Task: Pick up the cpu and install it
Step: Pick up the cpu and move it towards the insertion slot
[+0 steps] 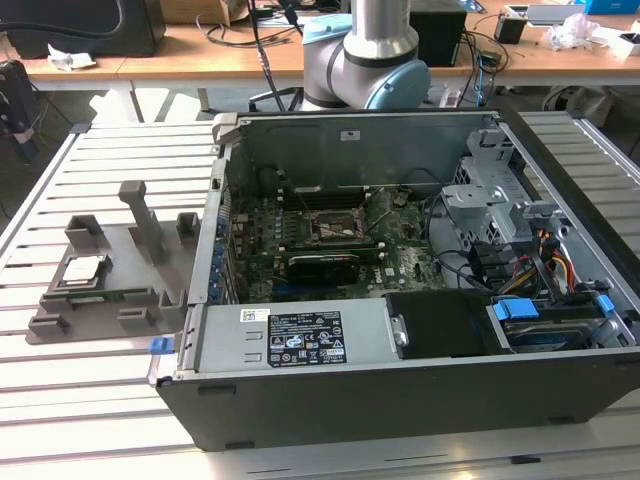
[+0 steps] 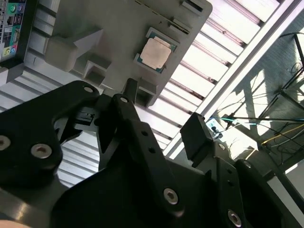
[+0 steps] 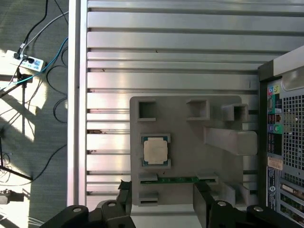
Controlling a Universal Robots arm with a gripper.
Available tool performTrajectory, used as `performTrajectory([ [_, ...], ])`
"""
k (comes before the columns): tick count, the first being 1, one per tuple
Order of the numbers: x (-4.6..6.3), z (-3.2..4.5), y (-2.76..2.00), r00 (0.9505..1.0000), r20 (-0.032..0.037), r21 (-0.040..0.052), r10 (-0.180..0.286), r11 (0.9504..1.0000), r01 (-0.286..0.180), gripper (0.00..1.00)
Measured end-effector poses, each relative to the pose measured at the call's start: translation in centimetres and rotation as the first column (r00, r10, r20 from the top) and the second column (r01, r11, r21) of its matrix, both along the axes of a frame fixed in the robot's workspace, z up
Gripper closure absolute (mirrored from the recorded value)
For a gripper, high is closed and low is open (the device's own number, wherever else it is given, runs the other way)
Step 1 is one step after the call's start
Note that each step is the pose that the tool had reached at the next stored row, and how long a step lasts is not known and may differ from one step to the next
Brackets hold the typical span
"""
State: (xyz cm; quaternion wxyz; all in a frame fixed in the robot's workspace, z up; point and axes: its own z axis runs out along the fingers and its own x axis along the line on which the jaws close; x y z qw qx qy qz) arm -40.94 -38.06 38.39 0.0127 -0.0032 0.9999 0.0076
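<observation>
Slatted metal bench (image 1: 100, 400) carrying a grey holder (image 1: 125, 272) and an open computer case (image 1: 400, 400). The cpu (image 1: 82, 268) lies flat, metal top up, in a square recess of the holder, at the exterior view's left, well apart from the case; its thin edge is hard to make out there. In both wrist views the cpu (image 3: 156, 152) (image 2: 156, 53) is untouched. Just beside it a green memory stick (image 3: 178, 179) stands in a slot, its ends partly hidden by holder clips. The tool (image 3: 164, 192) (image 2: 161, 107) hangs above the holder, released, fingers spread with nothing between them; its body is cut off by the frame edge. Inside the case, the motherboard socket (image 1: 335, 228) is dark and indistinct. The arm (image 1: 370, 50) is cropped at the upper edge.
</observation>
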Motion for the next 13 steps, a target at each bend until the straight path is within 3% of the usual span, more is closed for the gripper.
performTrajectory([
  [10, -0.01, -0.34, 0.0, 1.0, -0.0001, -0.0045, 0.0, 1.0, 0.0, 0.34],
  [13, -0.01, -0.98, 0.0, 1.0, 0.0001, -0.0045, 0.0, 1.0, 0.0, 0.34],
])
